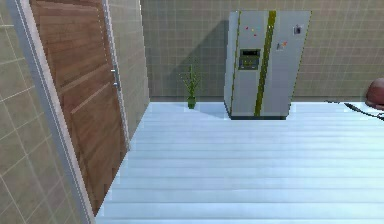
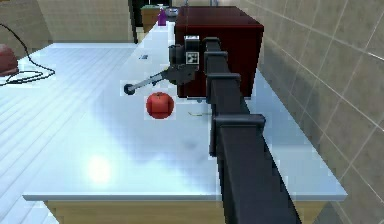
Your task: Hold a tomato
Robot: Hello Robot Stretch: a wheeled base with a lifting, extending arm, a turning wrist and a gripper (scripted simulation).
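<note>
The gripper (image 2: 136, 86) is reaching out over the tabletop (image 2: 80, 140) at the far end of the dark arm (image 2: 238, 135), its thin fingers (image 2: 150, 79) pointing toward the arm side view's left. How the fingers are set cannot be told from here. The tomato (image 2: 159, 104), round and red, is showing just below the fingers in the picture, over the pale glossy tabletop; whether the gripper is touching it, or holding anything at all, cannot be told either.

The tabletop is running long and light blue-white along a beige tiled wall (image 2: 330, 70). A dark red boxy unit (image 2: 225, 35) is standing on it behind the gripper. A small purple bottle (image 2: 161, 16) is standing farther back. At the arm side view's left edge a reddish rounded thing (image 2: 5, 62) is lying with a black cable (image 2: 35, 68) trailing from it.

In the forward view a pale plank floor (image 1: 230, 160) is stretching ahead to a tiled wall. A grey two-door fridge (image 1: 265, 62) is standing against it, with a small potted plant (image 1: 191, 90) beside it. A brown wooden door (image 1: 85, 90) is filling the forward view's left.
</note>
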